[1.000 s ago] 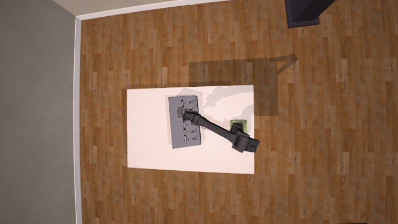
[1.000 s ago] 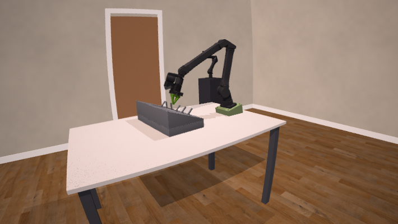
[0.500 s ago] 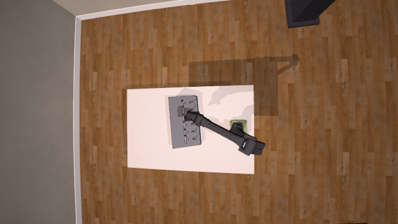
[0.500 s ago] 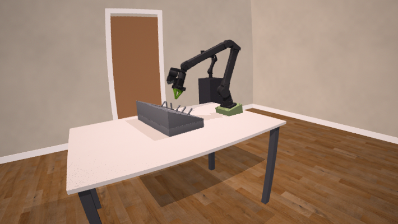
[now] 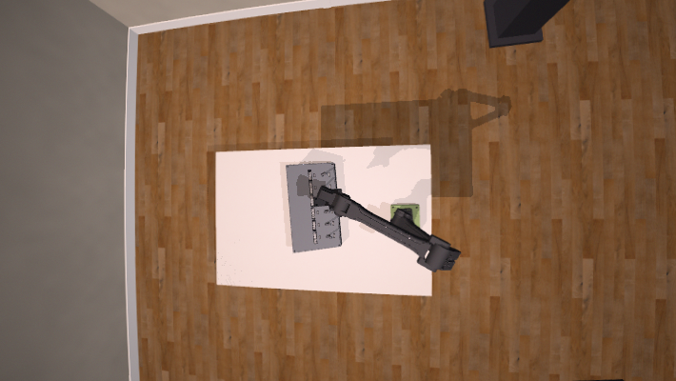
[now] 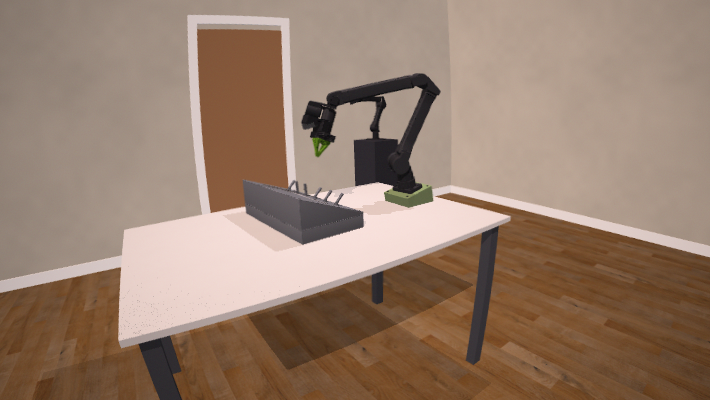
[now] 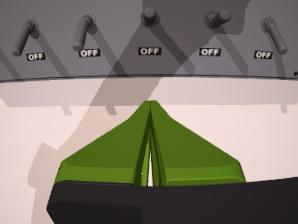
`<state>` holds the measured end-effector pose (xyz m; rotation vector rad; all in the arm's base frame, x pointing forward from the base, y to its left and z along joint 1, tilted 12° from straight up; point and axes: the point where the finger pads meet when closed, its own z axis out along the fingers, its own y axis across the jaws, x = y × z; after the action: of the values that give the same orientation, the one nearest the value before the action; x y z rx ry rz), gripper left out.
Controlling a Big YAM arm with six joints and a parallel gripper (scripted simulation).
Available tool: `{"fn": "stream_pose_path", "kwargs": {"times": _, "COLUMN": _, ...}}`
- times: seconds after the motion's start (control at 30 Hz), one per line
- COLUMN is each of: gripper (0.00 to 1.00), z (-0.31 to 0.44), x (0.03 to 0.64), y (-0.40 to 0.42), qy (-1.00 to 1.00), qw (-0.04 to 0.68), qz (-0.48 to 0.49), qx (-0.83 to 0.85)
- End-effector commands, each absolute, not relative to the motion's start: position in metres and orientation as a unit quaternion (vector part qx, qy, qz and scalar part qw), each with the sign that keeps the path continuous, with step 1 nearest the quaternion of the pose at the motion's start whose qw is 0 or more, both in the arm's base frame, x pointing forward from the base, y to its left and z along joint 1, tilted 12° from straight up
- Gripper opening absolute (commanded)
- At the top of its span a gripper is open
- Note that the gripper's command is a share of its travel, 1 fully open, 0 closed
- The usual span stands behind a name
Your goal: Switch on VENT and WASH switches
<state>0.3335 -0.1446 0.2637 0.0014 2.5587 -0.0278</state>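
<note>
A gray sloped switch console (image 5: pixel 300 210) (image 6: pixel 272 207) (image 7: pixel 115 35) sits on a white bench (image 5: pixel 257 271) (image 6: pixel 225 280) (image 7: pixel 260 135), between its two short edges and nearer the long edge at the top of the overhead view. Its tall back faces the short edge farther from the robot's mount. Five toggle levers show in the wrist view, each near an OFF label. The two on the left and the one at far right slant down toward the labels; the middle lever (image 7: pixel 149 17) points toward the camera, and the fourth lever (image 7: pixel 219 19) from the left tips sideways and slightly up. The switch names cannot be read. Above the console, touching nothing, hangs the end effector (image 6: pixel 319 147) (image 7: pixel 150 110), its green fingers together at the tips with nothing between them. The black six-joint arm (image 5: pixel 381 226) (image 6: pixel 385 89) reaches back to a green mounting block (image 5: pixel 415 210) (image 6: pixel 410 201) near the other short edge. Beyond the bench stand a dark pedestal (image 5: pixel 516 38) (image 6: pixel 364 160) bearing another black arm (image 6: pixel 378 117) and a brown door (image 6: pixel 240 120) in a white frame.
</note>
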Motion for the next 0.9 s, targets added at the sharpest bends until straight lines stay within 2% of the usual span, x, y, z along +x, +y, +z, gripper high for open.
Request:
{"fn": "stream_pose_path", "kwargs": {"times": 0.0, "gripper": 0.0, "z": 0.2613, "x": 0.3338, "y": -0.1436, "qy": 0.961, "qw": 0.278, "qz": -0.006, "qx": -0.009}}
{"fn": "stream_pose_path", "kwargs": {"times": 0.07, "gripper": 0.0, "z": 0.2632, "x": 0.334, "y": -0.1444, "qy": 0.96, "qw": 0.279, "qz": -0.007, "qx": -0.009}}
{"fn": "stream_pose_path", "kwargs": {"times": 0.1, "gripper": 1.0, "z": 0.2631, "x": 0.334, "y": -0.1444, "qy": 0.96, "qw": 0.279, "qz": -0.007, "qx": -0.009}}
{"fn": "stream_pose_path", "kwargs": {"times": 0.87, "gripper": 1.0, "z": 0.2661, "x": 0.334, "y": -0.1443, "qy": 0.959, "qw": 0.284, "qz": -0.009, "qx": -0.009}}
